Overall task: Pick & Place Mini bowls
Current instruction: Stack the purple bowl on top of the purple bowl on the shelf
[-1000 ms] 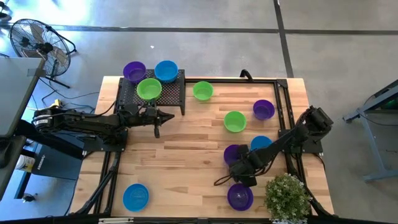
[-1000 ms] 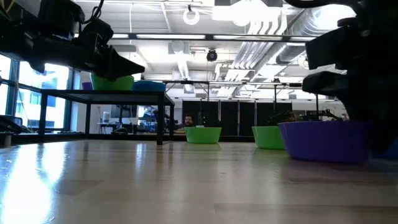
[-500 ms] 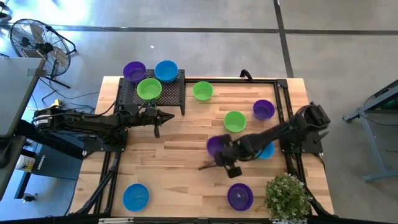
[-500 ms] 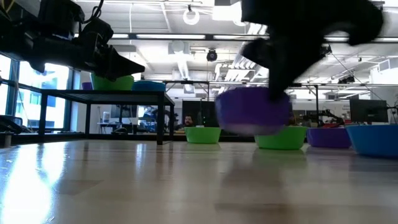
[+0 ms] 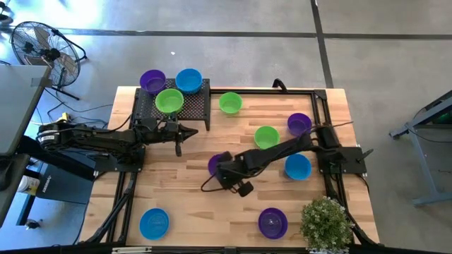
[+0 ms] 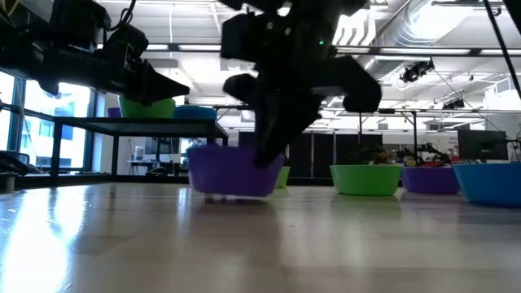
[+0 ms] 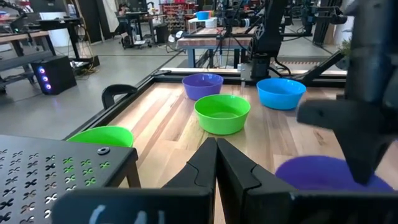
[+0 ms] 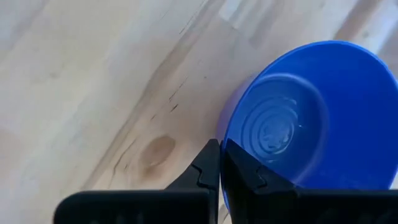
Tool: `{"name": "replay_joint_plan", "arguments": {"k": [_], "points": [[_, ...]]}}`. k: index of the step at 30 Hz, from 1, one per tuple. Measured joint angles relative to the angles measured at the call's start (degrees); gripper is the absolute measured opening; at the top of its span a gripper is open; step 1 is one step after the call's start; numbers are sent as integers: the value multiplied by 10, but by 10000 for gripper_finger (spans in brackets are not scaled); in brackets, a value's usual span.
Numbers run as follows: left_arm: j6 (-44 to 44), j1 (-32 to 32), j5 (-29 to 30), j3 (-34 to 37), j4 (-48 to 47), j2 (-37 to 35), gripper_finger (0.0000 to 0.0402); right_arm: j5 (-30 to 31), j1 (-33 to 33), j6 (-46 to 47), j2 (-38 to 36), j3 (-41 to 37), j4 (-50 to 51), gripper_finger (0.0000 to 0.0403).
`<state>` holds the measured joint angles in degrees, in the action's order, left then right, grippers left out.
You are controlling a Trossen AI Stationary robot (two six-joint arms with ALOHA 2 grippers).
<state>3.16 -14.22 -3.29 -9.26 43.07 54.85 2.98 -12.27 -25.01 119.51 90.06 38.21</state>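
Mini bowls in green, blue and purple are spread about. Three sit on the black mesh rack [image 5: 173,106]: purple [image 5: 152,80], blue [image 5: 188,80] and green [image 5: 169,101]. My right gripper [image 5: 226,171] is at the table's middle, shut on a purple bowl [image 5: 217,163], which also shows in the low view [image 6: 232,171]. My left gripper [image 5: 178,148] waits shut just near of the rack, touching nothing; in its wrist view its fingers [image 7: 216,149] are closed. My right gripper pinches the purple bowl's rim [image 8: 222,127], one finger inside the bowl and one outside. The fingers come down at it from above, slanting from the table's right. The bowl stays upright, low over the wood [image 6: 232,194]; whether its base touches I cannot tell.
Loose bowls stand on the table: green [image 5: 230,103], green [image 5: 266,137], purple [image 5: 299,124], blue [image 5: 297,166], purple [image 5: 272,222] and blue [image 5: 154,223]. A potted plant [image 5: 326,222] stands at the near right corner. One blue bowl stands between the rack and the near edge.
My right arm has swept toward the table's left, carrying the purple bowl from beside the blue bowl on the right side to the table's middle, low over the wood. The bowl has stayed upright in the shut fingers.
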Motion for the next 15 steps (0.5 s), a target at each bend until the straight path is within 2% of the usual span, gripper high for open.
{"name": "replay_joint_plan", "arguments": {"k": [6, 15], "points": [[0, 0, 0, 0, -1, 0, 1, 41, 0, -22, 23, 28, 5, 18], [0, 0, -2, 0, -6, 0, 1, 76, -10, 5, 1, 29, -10, 96]]}}
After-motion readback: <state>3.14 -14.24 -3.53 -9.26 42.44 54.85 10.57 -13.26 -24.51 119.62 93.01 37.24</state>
